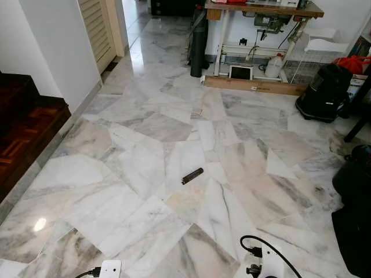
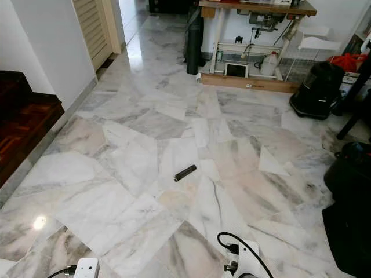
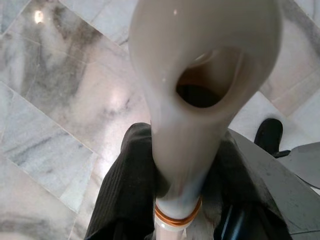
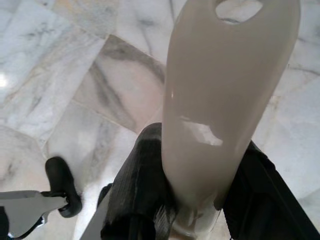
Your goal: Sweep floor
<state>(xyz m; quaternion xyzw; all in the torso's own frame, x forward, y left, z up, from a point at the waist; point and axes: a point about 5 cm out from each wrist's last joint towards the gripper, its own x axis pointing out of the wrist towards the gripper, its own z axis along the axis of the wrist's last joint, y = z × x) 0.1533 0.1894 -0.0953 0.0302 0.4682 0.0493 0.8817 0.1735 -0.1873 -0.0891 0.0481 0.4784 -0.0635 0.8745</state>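
Observation:
A small dark stick-shaped piece of litter (image 1: 192,175) lies alone on the white marble floor (image 1: 145,168), about a step ahead of me. My left gripper (image 3: 185,145) is shut on a beige plastic handle (image 3: 200,65) with a hang hole and an orange ring at its base. Black fingers (image 3: 125,190) press its sides. My right gripper (image 4: 202,150) is shut on a second beige handle (image 4: 225,85), also with a hole near its end. What either handle carries is hidden. Both wrists (image 1: 110,268) (image 1: 258,258) peek in at the lower edge of the eye views.
A wooden worktable (image 1: 261,8) with clutter under it stands at the far wall. A black vacuum (image 1: 324,92) and a black bin (image 1: 353,179) line the right side. Dark wooden steps (image 1: 29,127) and a white wall bound the left.

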